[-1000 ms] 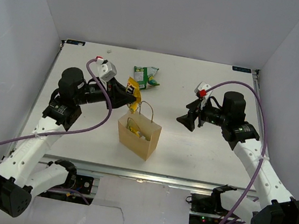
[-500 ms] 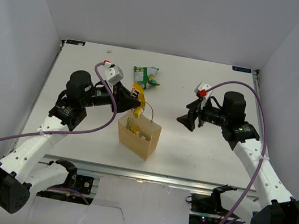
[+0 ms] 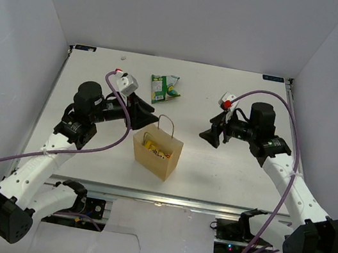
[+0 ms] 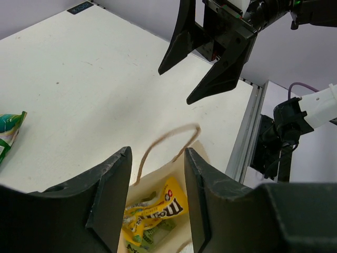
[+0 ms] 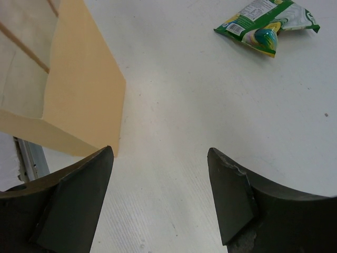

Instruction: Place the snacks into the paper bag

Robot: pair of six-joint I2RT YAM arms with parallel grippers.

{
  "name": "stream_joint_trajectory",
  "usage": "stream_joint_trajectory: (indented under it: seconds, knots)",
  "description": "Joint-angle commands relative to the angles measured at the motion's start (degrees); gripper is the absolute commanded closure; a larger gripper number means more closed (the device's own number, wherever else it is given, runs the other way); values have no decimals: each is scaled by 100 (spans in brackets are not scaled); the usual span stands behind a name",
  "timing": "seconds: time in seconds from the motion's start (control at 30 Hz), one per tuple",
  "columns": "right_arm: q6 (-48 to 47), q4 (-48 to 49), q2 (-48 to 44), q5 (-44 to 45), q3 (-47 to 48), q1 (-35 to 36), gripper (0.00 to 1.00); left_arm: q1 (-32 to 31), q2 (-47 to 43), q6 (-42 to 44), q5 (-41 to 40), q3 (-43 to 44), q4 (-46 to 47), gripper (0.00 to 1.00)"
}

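The tan paper bag stands upright near the table's front middle. My left gripper hovers open and empty just above its far-left rim. In the left wrist view my open left gripper looks down into the bag, where a yellow wrapper with brown lettering lies on top of other yellow and pale green packets. The green-and-white snack bag lies flat on the table behind the bag, and also shows in the right wrist view. My right gripper is open and empty, to the right of the bag.
The table's front edge and metal rail run just in front of the bag. White walls enclose the table on the left, back and right. The right gripper shows beyond the bag in the left wrist view.
My left gripper carried a yellow wrapper over the bag and let it go; the wrapper now lies inside. The right arm has barely moved.
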Motion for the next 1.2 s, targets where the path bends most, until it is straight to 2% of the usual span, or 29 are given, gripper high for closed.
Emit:
stream_joint_trajectory:
  seconds: [0.0, 0.2, 0.27, 0.3, 0.33, 0.37, 0.43, 0.47, 0.5, 0.53, 0.57, 0.6, 0.73, 0.9, 1.17]
  knots:
    - [-88, 255, 81, -151, 240, -24, 22, -24, -167, 1, -73, 133, -57, 45]
    - [297, 614, 422, -178, 345, -15, 23, -24, -439, -17, -511, 397, -320, 45]
    - [927, 835, 695, 172, 512, 20, 22, -24, -571, -226, -1204, 493, -487, 47]
    - [1132, 905, 1114, 435, 634, 151, 21, -24, -746, -367, -1537, 511, -688, 48]
    - [1325, 863, 1414, 1186, 1053, 239, 18, -24, -834, -569, -2324, 520, -829, 45]
    - [1779, 732, 1739, 1524, 1370, 292, 18, -24, -931, -980, -2706, 538, -987, 41]
    - [2326, 12, 3012, 2246, 2187, 389, 18, -24, -1265, -1334, -3313, 547, -1436, 31]
    - [2721, -338, 3452, 2326, 3226, 407, 18, -24, -1388, -1631, -3734, 529, -1559, 23]
    - [2803, -690, 4422, 2275, 3811, 407, 18, -24, -1502, -1756, -3912, 451, -1752, 22]
    - [2856, -1190, 4884, 2048, 4365, 407, 17, -24, -1756, -1844, -4027, 398, -1815, 21]
    - [2926, -1229, 5246, 1950, 5171, 424, 17, -15, -1871, -1967, -4211, 345, -1867, 20]
    - [2927, -1125, 5710, 1897, 5371, 468, 16, -15, -1985, -2186, -4352, 214, -1964, 19]
    - [2856, -493, 6592, 1633, 6337, 591, 11, -15, -2442, -2661, -4476, -24, -2201, 17]
    - [3224, 193, 7551, 1676, 7409, 653, 12, -15, -2610, -3110, -4450, -235, -2343, 13]
    - [3831, 642, 8342, 2239, 7746, 829, 21, -15, -2444, -3199, -4520, -121, -2571, 13]
